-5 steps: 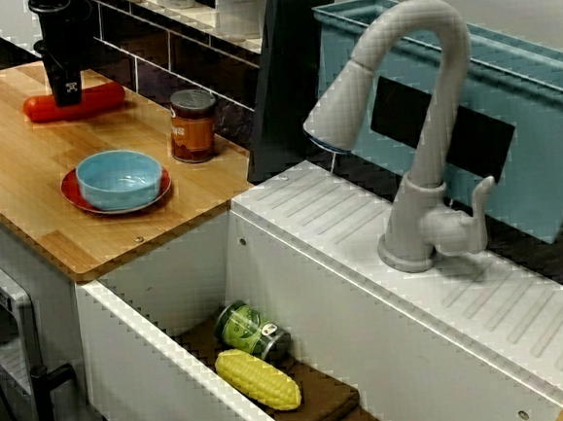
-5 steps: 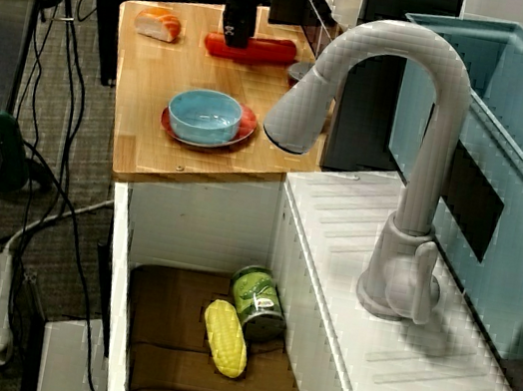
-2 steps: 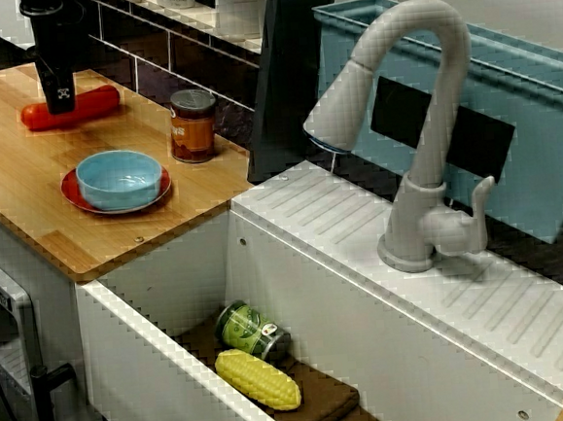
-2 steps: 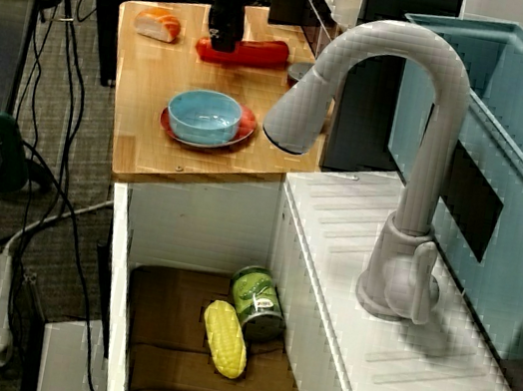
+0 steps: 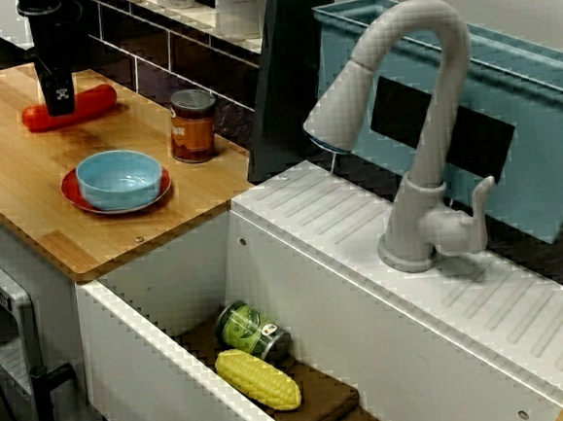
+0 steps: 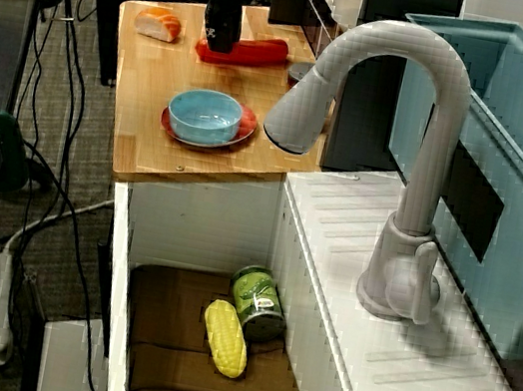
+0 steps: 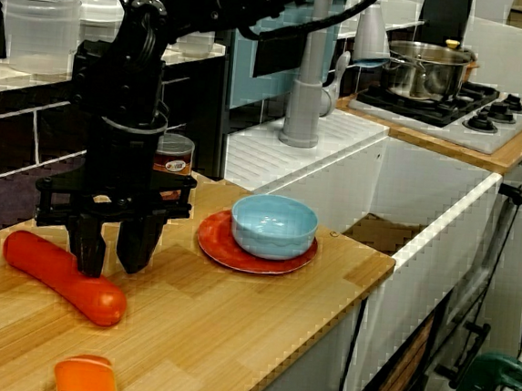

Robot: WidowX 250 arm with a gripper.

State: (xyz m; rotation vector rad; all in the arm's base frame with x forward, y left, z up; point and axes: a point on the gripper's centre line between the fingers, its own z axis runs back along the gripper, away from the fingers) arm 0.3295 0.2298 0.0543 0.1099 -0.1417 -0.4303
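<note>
While the gripper [image 7: 111, 263] stands upright over the wooden counter [image 7: 231, 330], its fingers [image 7: 86, 246] show a narrow gap; whether they pinch anything I cannot tell. The red sausage [image 7: 57, 276] lies on the counter at their tips, touching one finger, with the blue bowl [image 7: 274, 224] near.

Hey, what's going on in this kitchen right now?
The robot's gripper is down on a red sausage lying on the wooden counter; whether it grips is unclear. A blue bowl sits on a red plate nearby. Yellow corn and a green can lie in the sink.
</note>
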